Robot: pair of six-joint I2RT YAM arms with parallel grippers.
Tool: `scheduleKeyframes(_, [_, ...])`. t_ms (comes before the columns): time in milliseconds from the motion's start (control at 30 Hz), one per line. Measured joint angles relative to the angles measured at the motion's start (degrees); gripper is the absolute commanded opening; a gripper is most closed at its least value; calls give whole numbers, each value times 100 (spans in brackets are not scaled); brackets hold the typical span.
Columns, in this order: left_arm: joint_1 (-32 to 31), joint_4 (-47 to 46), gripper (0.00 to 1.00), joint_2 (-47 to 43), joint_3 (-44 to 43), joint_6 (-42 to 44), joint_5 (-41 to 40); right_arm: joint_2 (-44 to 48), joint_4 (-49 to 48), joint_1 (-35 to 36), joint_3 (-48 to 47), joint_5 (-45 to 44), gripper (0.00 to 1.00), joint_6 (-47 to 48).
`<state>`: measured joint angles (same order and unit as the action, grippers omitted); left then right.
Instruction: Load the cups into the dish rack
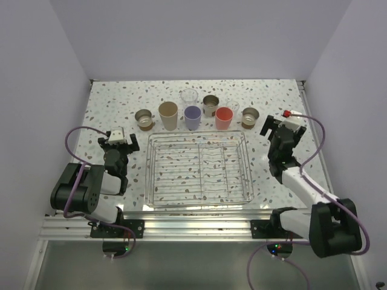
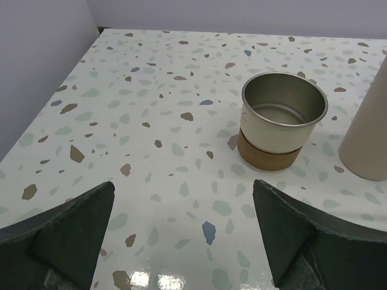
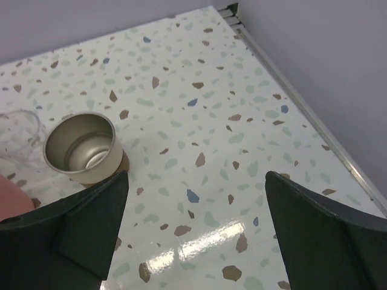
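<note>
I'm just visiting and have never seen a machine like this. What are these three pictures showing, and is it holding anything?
They show two robot arms bolted at the near edge of a speckled table. The wide picture comes from a fixed camera above and behind them. The other two come from small cameras on each wrist, so the dark shapes at the bottom of those are the arm's own fingers.

The left gripper and right gripper are both open and hold nothing.

Between the arms sits a silver wire dish rack, with no cups in it yet. Beyond it stand the cups: a tall tan cup, a lavender cup, a red-pink cup, short metal cups and clear ones. The left wrist camera looks at one metal cup, the right at another.
</note>
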<state>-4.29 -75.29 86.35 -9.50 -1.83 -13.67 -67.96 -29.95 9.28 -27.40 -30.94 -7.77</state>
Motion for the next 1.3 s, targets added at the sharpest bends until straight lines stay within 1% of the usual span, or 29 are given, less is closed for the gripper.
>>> scheduleKeyframes(100, [0,2,100,0,0,-2,0,529,841,-7,-424,-133,98,-164])
scheduleKeyframes(200, [0,2,100,0,0,0,0,452,2181,-22,-1596,-50,98,-450])
scheduleKeyframes(333, [0,0,100,0,0,0,0,-286,3744,-31,-3480,378,98,-984])
scheduleKeyframes(400, [0,2,100,0,0,0,0,-741,4245,-31,-4159,719,98,-1196])
scheduleKeyframes(500, [0,2,100,0,2,0,0,-1285,4852,-35,-4656,1110,94,-1436])
scheduleKeyframes(567, [0,0,100,0,0,0,0,-1626,5320,-44,-4911,1161,89,-1606])
scheduleKeyframes(667, [0,0,100,0,2,0,0,-2131,5917,-116,-5300,1246,84,-1823])
scheduleKeyframes(767, [0,0,100,0,0,0,0,-2577,6376,-210,-5661,1276,78,-1976])
scheduleKeyframes(800, [0,0,100,0,2,0,0,-2715,6500,-236,-5768,1307,75,-2015])
scheduleKeyframes(833, [0,2,100,0,0,0,0,-2852,6596,-262,-5860,1360,69,-2079])
scheduleKeyframes(867, [0,0,100,0,0,0,0,-2977,6675,-282,-5934,1401,67,-2133])
scheduleKeyframes(1033, [0,0,100,0,0,0,0,-3523,6896,-332,-6196,1493,60,-2422])
scheduleKeyframes(1233, [0,0,100,0,0,0,0,-4004,6937,-341,-6266,1683,58,-2634])
scheduleKeyframes(1300, [0,0,100,0,0,0,0,-4087,6926,-341,-6266,1711,56,-2693])
